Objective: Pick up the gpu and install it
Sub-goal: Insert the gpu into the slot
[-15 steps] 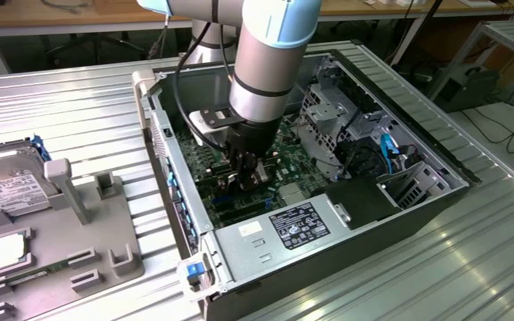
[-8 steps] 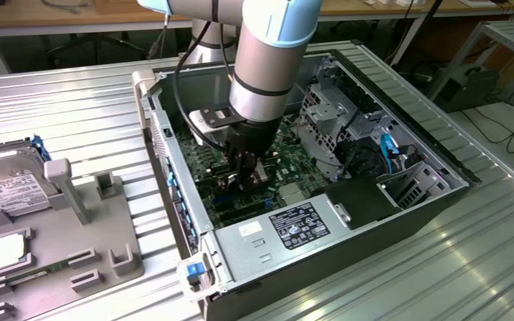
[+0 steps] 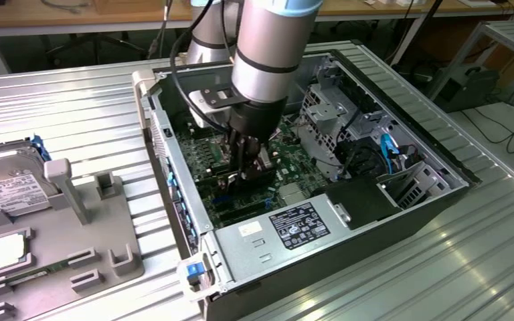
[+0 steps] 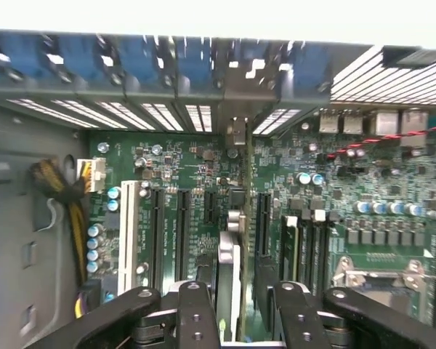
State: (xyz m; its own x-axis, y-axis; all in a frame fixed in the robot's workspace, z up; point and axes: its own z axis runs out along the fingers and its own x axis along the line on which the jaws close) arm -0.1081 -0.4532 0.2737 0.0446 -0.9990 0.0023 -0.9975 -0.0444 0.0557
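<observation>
The gpu (image 4: 229, 254) stands edge-on over the green motherboard (image 4: 334, 182), in line with the expansion slots. Its silver bracket end (image 4: 236, 134) stops short of the rear wall of the case. My gripper (image 4: 243, 291) straddles the card from above, one black finger (image 4: 196, 313) on each side, and the jaws look slightly apart from it. In the exterior view my gripper (image 3: 243, 175) is deep inside the open computer case (image 3: 436, 167), low over the board, with the dark card between its fingers.
A white slot (image 4: 128, 225) and black slots (image 4: 158, 233) lie beside the card. Yellow cables (image 4: 76, 218) hang at the case wall. The power supply (image 3: 297, 227) and drive cage (image 3: 328, 114) crowd the case. A grey fixture (image 3: 105, 247) outside holds a hard drive (image 3: 11, 184).
</observation>
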